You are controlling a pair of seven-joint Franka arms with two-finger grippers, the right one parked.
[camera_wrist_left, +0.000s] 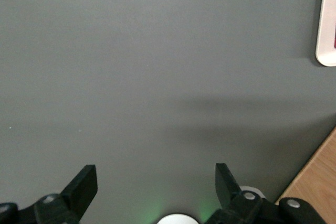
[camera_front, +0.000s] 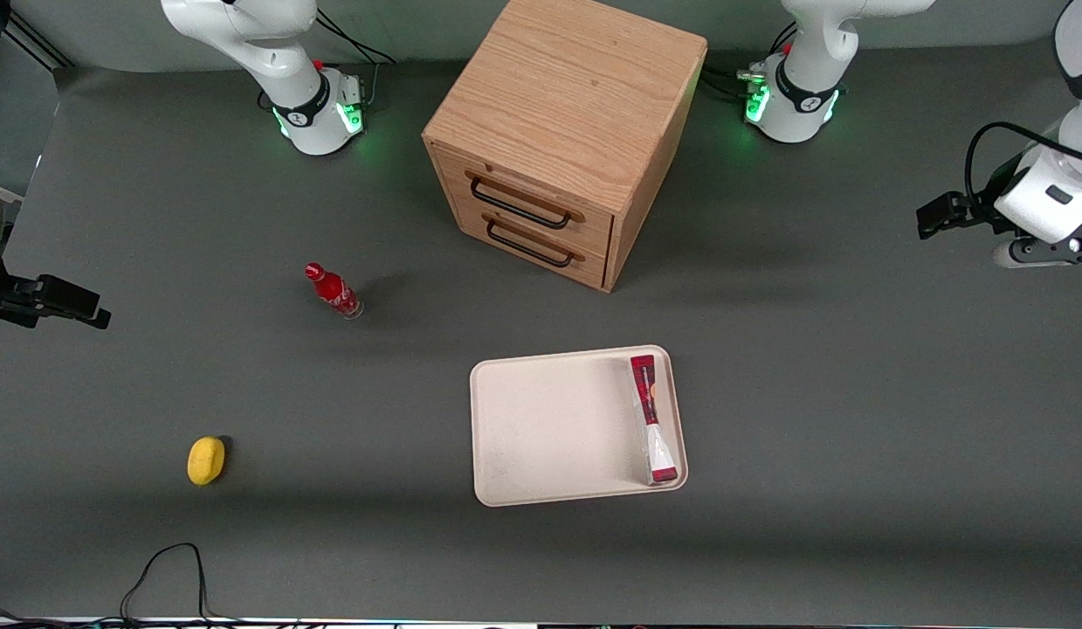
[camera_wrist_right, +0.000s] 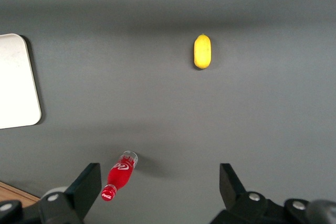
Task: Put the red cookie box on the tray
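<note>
The red cookie box (camera_front: 652, 419) rests inside the cream-white tray (camera_front: 549, 428), along the rim that faces the working arm's end of the table. My left gripper (camera_front: 932, 217) hovers well off toward that end, apart from the tray and about level with the cabinet's drawers. In the left wrist view the gripper (camera_wrist_left: 156, 179) is open over bare grey table, with nothing between its black fingers (camera_wrist_left: 84, 184). One rounded corner of the tray (camera_wrist_left: 326, 30) shows there. The right wrist view also catches a piece of the tray (camera_wrist_right: 16, 82).
A wooden drawer cabinet (camera_front: 562, 131) stands farther from the front camera than the tray. A small red bottle (camera_front: 333, 291) and a yellow object (camera_front: 206, 459) sit toward the parked arm's end. A black cable (camera_front: 165, 568) loops near the front edge.
</note>
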